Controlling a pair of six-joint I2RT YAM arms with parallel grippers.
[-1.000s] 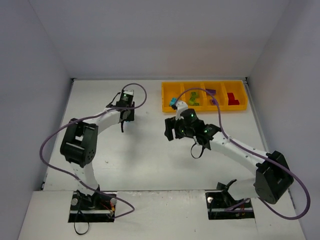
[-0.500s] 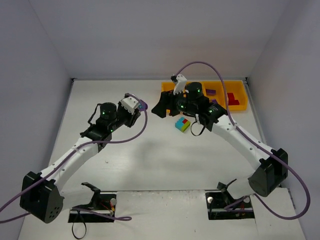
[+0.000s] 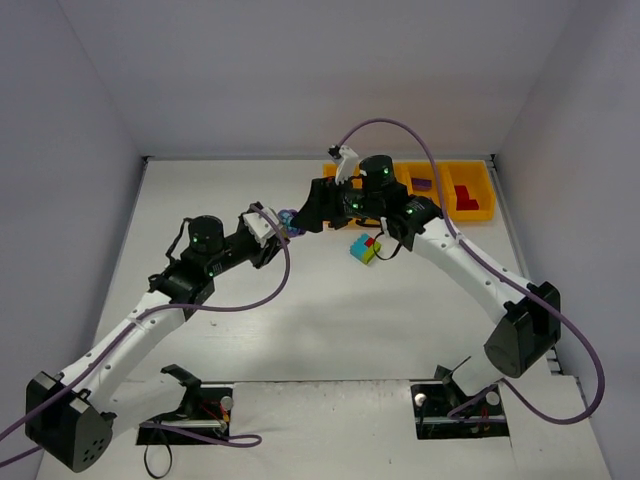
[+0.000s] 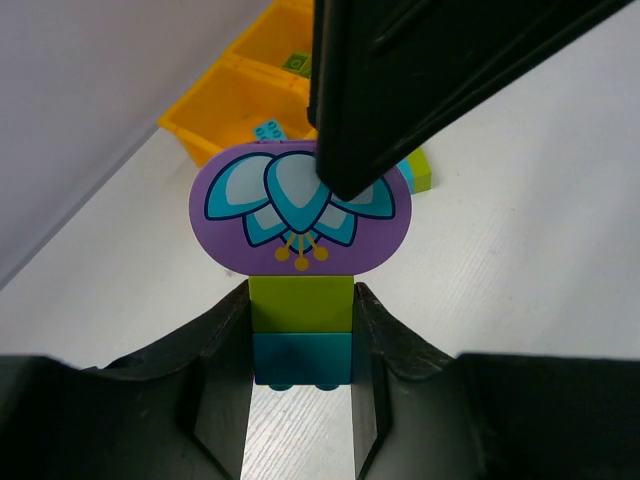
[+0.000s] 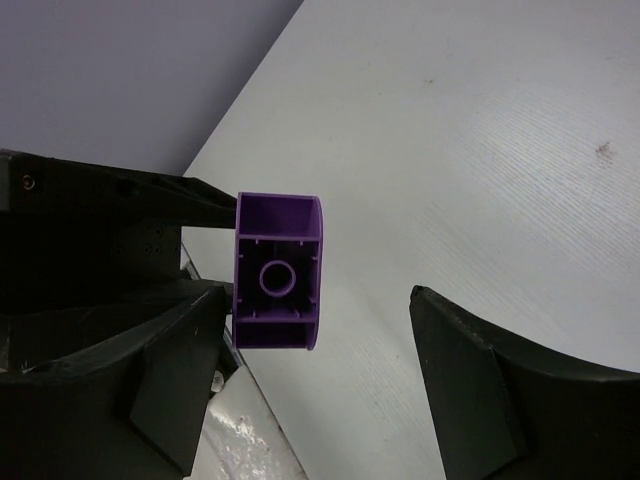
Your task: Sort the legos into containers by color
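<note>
Left wrist view: your left claw clenches a teal-and-lime plastic brick stack topped by a purple oval tile. Your right claw, released, straddles it at 12 o'clock. An orange-yellow plastic tray sits at 11 o'clock.

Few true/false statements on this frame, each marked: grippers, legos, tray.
1. The left gripper holds a lego stack of teal, lime and purple pieces. True.
2. The right gripper is clamped shut on the purple piece. False: its jaws stand open on either side of it.
3. A multicolour cluster lies on the table, outside the tray. True.
4. The tray sits at the table's near left corner. False: it lies at the far right.
5. A red brick lies in the tray's rightmost compartment. True.
</note>
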